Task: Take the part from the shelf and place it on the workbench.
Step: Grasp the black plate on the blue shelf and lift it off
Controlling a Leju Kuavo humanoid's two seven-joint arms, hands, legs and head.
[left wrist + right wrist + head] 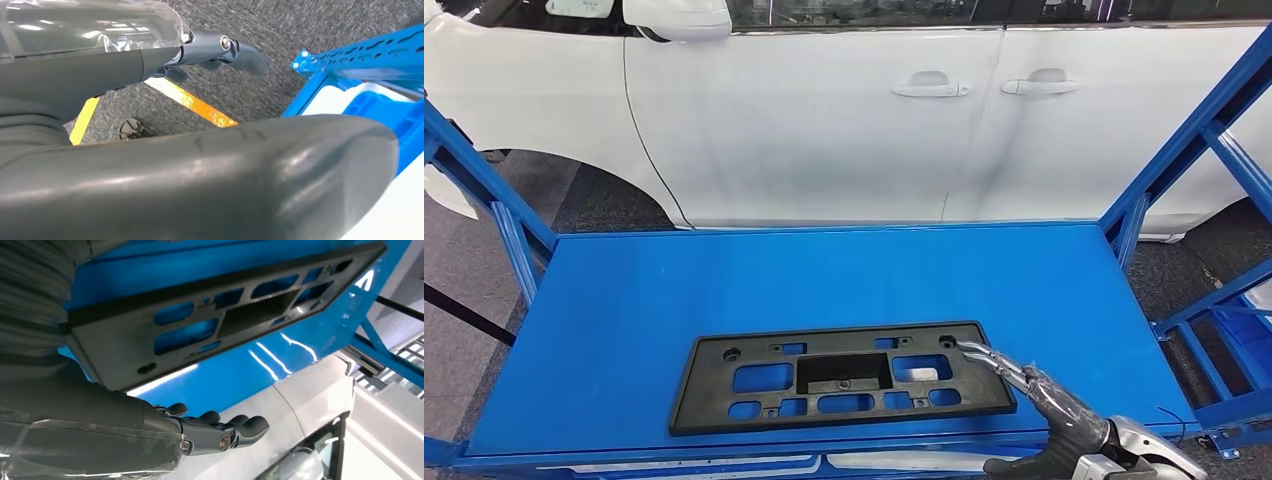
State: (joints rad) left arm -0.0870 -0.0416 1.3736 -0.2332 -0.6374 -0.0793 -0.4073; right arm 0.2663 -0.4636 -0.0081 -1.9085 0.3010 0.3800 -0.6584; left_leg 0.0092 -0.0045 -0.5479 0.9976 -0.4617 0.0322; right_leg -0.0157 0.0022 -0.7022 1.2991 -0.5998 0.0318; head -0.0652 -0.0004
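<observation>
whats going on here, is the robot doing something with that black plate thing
The black plastic part lies flat on the blue workbench, in front of a white car. The robot's right hand reaches over the part's right end, fingers extended near its corner. The left hand hangs over the floor, holding nothing.

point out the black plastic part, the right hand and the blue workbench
black plastic part (844, 375), head view, its middle recess
right hand (1024, 378), head view, its fingers at the part's corner
blue workbench (824, 275), head view, bare top
</observation>
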